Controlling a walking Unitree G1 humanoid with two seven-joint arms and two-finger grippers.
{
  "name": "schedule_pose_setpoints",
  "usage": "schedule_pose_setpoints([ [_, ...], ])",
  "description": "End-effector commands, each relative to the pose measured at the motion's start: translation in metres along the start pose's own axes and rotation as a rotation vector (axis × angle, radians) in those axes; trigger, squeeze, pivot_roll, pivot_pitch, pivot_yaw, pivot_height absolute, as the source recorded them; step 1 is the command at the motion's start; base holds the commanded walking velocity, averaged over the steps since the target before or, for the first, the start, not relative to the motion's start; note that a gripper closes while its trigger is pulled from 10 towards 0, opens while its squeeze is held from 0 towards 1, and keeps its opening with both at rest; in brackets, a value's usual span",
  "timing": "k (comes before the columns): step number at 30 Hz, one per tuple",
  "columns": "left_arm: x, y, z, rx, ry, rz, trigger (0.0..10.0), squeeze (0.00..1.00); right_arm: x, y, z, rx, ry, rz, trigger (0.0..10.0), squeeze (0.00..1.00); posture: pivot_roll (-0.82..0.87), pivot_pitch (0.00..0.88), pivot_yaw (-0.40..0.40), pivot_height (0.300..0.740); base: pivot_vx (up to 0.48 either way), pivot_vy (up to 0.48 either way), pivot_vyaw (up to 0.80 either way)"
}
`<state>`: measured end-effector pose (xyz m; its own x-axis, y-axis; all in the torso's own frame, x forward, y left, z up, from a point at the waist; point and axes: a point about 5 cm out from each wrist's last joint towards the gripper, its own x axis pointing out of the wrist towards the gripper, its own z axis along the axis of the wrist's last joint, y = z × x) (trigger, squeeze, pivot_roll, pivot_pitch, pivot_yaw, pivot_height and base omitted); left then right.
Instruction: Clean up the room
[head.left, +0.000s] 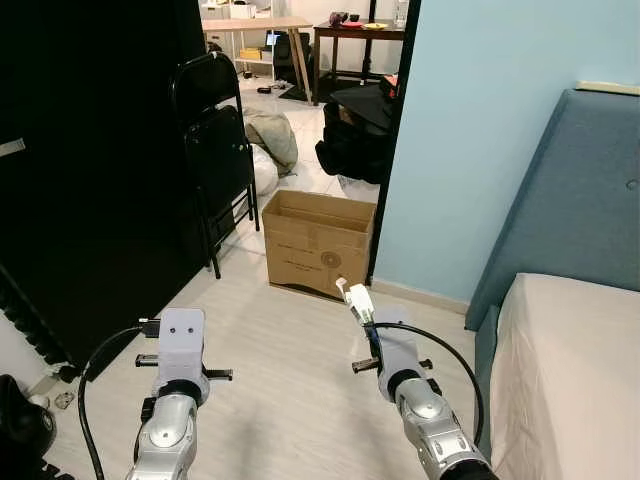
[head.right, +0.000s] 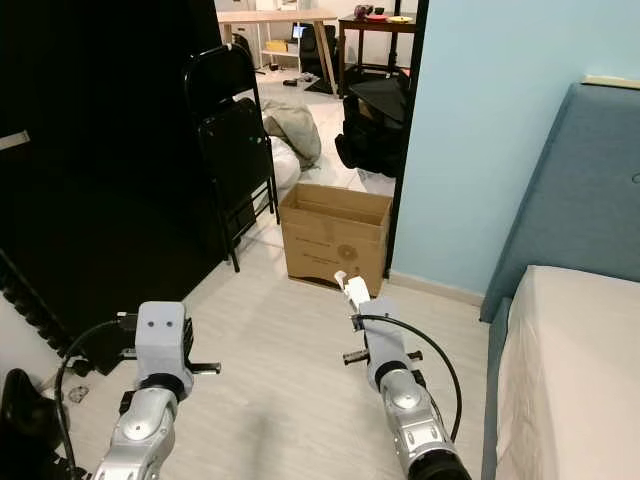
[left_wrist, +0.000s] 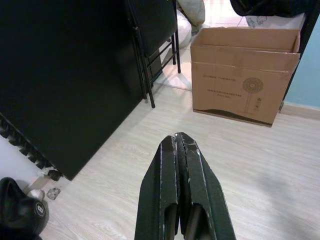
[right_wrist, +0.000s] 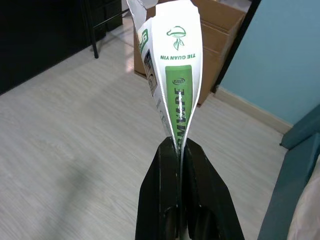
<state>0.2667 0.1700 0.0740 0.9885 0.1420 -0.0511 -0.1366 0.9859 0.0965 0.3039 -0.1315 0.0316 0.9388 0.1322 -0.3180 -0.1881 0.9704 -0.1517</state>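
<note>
My right gripper (head.left: 367, 322) is shut on a flattened white and green tea packet (right_wrist: 176, 80), which sticks up past the fingertips (right_wrist: 180, 150). The same packet (head.left: 357, 300) hangs above the pale wood floor, a short way in front of an open brown cardboard box (head.left: 318, 243) by the doorway. That box (left_wrist: 245, 70) stands ahead of my left gripper (left_wrist: 178, 141), which is shut with nothing between its fingers. The left arm (head.left: 175, 370) is raised over the floor to the left of the box.
A black folding chair (head.left: 215, 140) leans against a black cabinet (head.left: 90, 170) on the left. A blue headboard (head.left: 570, 190) and a bed (head.left: 570, 380) fill the right. A light blue wall (head.left: 470, 130) edges the doorway. Bags and clothes (head.left: 355, 135) lie beyond it.
</note>
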Motion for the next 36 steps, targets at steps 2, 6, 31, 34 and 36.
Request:
schedule_pose_setpoints([
  [2,-0.0005,0.0010,-0.0008,-0.001,-0.004,0.009,10.0,0.00,-0.0005,0.0017,-0.0012,-0.002,0.004,0.010,10.0,0.00,0.02,0.000,0.005,0.740,0.351,0.000,0.00],
  [6,-0.0012,0.0002,-0.0015,0.024,-0.005,-0.011,10.0,0.00,-0.0006,0.0017,-0.0017,-0.001,0.006,0.008,10.0,0.00,0.02,0.000,0.005,0.740,0.359,0.000,0.00],
  [31,-0.0010,-0.0025,0.0011,0.043,-0.008,-0.042,10.0,0.00,0.0000,0.0053,-0.0012,0.008,0.005,0.010,10.0,0.00,0.03,0.000,0.009,0.740,0.372,0.000,0.00],
  [34,-0.0007,-0.0029,0.0015,0.044,-0.009,-0.046,10.0,0.00,0.0000,0.0052,-0.0014,0.010,0.006,0.008,10.0,0.00,0.03,0.000,0.009,0.740,0.375,0.000,0.00],
  [36,-0.0003,-0.0032,0.0013,0.044,-0.008,-0.049,10.0,0.00,-0.0001,0.0051,-0.0015,0.013,0.007,0.005,10.0,0.00,0.03,0.000,0.011,0.740,0.371,0.000,0.00],
])
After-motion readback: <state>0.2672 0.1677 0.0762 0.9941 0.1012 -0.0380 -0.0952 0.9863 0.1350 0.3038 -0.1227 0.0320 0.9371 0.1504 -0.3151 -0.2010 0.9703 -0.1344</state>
